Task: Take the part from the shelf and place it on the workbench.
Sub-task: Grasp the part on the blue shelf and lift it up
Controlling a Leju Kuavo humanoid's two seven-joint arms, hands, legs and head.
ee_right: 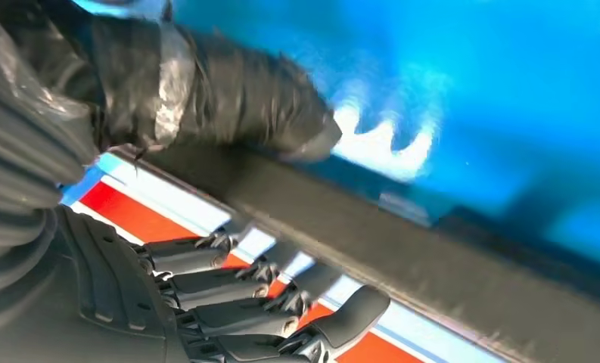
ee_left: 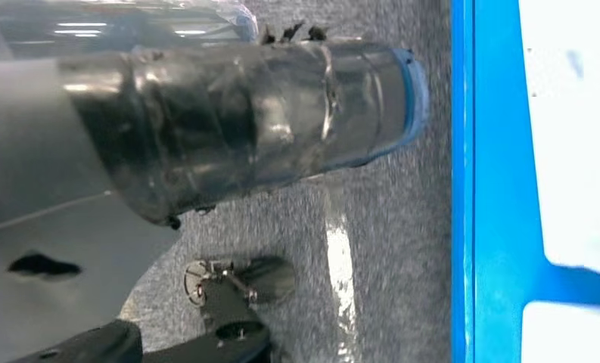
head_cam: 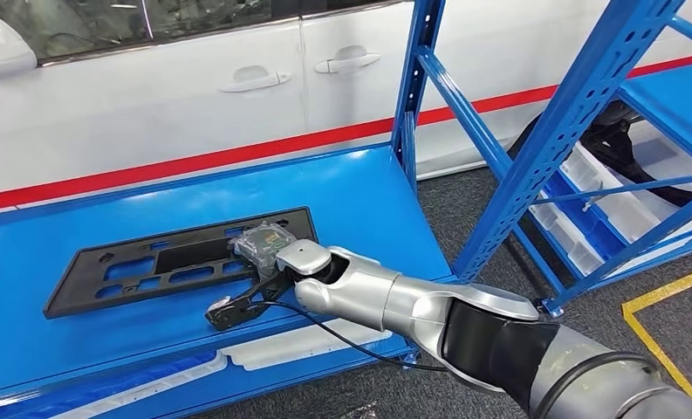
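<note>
Part (flat black panel) lies on the blue shelf. Right hand grips its three-o'clock end; moving it to the workbench and release remain. Left hand: finger state indeterminate.

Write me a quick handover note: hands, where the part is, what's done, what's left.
Right hand: at the right end of the black part, thumb on one face and fingers on the other, so it appears to grip it.
Left hand: hangs over grey floor, holds nothing; open or shut unclear.
Part lies flat on the blue shelf.
Done: part gripped at its right end.
Left: take the part off the shelf, place it on the workbench, release, pull the arm back.
</note>
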